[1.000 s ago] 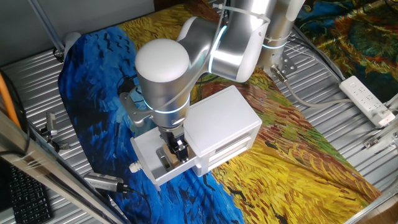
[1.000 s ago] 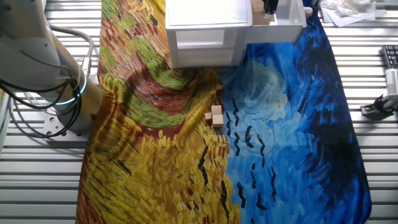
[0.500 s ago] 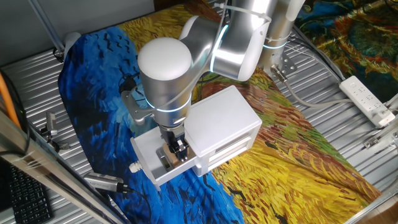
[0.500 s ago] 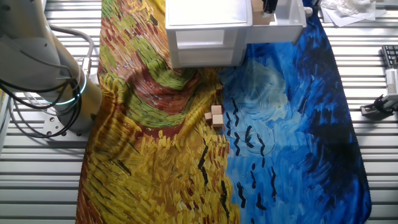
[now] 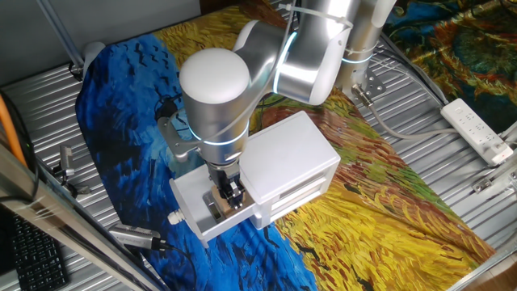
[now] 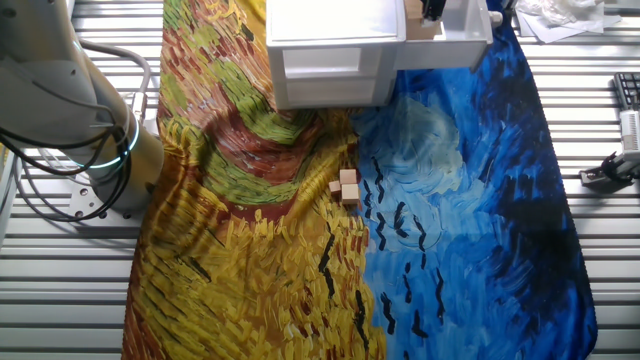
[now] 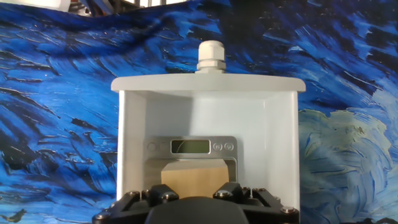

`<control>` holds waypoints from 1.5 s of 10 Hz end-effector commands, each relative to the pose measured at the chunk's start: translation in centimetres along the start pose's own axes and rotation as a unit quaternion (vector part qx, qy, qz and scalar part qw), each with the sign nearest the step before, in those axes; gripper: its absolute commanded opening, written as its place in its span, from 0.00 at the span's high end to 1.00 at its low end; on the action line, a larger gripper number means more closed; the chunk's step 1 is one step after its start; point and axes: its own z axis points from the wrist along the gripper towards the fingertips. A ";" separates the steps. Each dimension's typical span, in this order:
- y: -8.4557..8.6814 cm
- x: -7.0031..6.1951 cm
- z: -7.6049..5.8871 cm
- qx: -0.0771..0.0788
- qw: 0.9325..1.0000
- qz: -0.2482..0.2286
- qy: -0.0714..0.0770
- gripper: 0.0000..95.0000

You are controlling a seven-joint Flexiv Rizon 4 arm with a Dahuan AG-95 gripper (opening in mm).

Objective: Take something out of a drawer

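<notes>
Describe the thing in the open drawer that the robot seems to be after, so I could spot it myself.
Find the white cabinet on the painted cloth; its drawer is pulled out under the gripper. Inside sits a light-brown wooden block, on top of a flat grey metal piece with a small display.

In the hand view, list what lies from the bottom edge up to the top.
Gripper → wooden block → flat grey metal piece with a small display → front wall of the open drawer → round white knob → blue painted cloth.
</notes>
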 end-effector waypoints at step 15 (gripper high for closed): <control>-1.3 -3.3 -5.2 -0.009 1.000 0.010 -0.008 1.00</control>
